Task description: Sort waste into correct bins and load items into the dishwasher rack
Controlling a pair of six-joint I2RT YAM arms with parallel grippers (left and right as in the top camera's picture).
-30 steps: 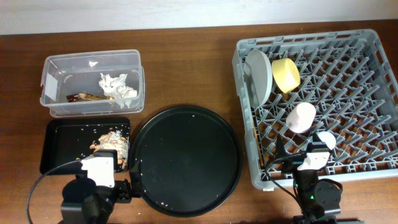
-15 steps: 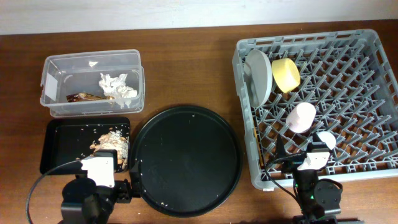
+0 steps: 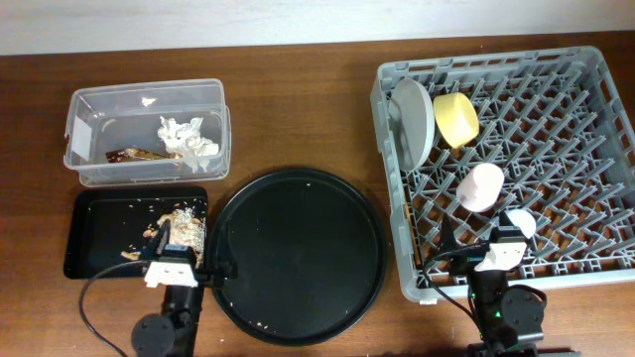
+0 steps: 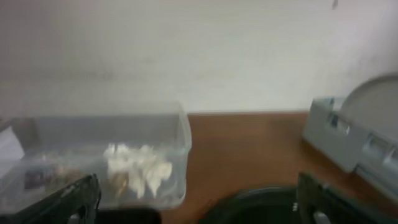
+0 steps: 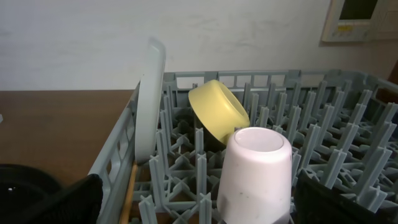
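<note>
The light-grey dishwasher rack (image 3: 566, 169) fills the right of the table. It holds the grey-green plate (image 3: 412, 121) on edge by its left wall, the yellow bowl (image 3: 455, 119) tilted just beside the plate, and the pink cup (image 3: 481, 186) among the pegs nearer the front. The round black tray (image 3: 298, 253) lies in the middle, bare except for a few pale crumbs (image 3: 260, 322). At the left, the clear tub (image 3: 149, 91) contains crumpled napkins (image 3: 187, 137) and the brown wrapper (image 3: 137, 155). The shallow black tray (image 3: 99, 238) below it carries tan food scraps (image 3: 181, 224).

The left gripper (image 4: 196, 190) is spread wide and empty, facing the tub. The right gripper (image 5: 202, 199) is likewise released and empty, close in front of the pink cup. A forward nudge there would likely topple the cup or jar the leaning plate. The left arm overlaps the shallow tray's near edge, so a careless move could scatter scraps.

The table (image 3: 298, 109) is dark brown wood, with a plain pale wall (image 4: 186, 50) behind and a wall panel (image 5: 360, 18) at the right
</note>
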